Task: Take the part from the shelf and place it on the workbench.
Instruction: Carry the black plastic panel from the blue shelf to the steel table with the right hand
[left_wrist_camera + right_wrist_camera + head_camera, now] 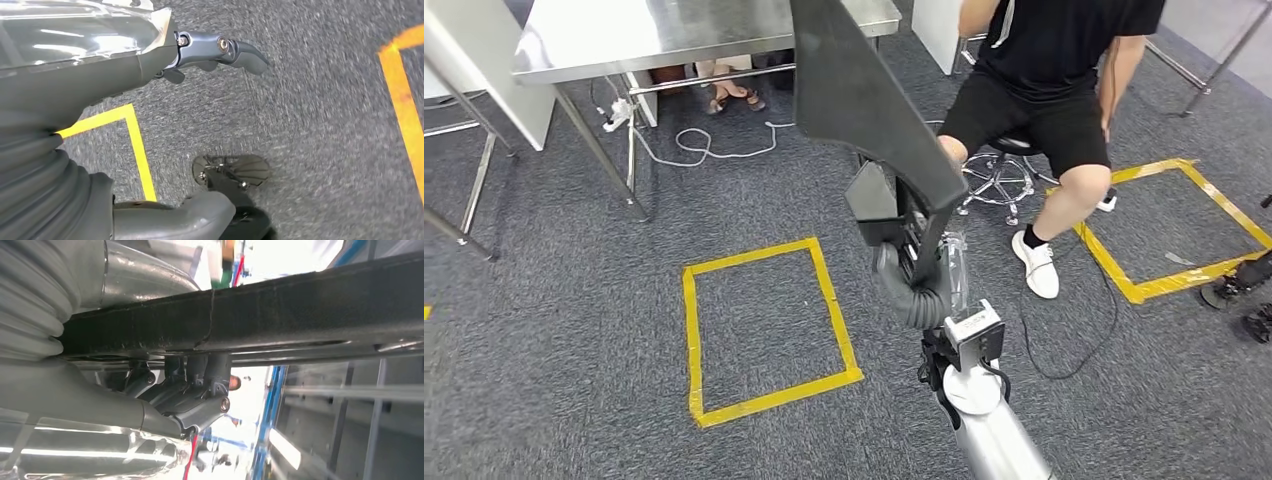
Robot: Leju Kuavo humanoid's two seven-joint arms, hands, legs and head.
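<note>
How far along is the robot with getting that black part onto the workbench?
Done: the black part is off the shelf. In hand: the right hand grips it, fingers wrapped around its edge, held up over the grey carpet. Left: carrying it to the steel workbench ahead and setting it down. The left hand holds nothing.
</note>
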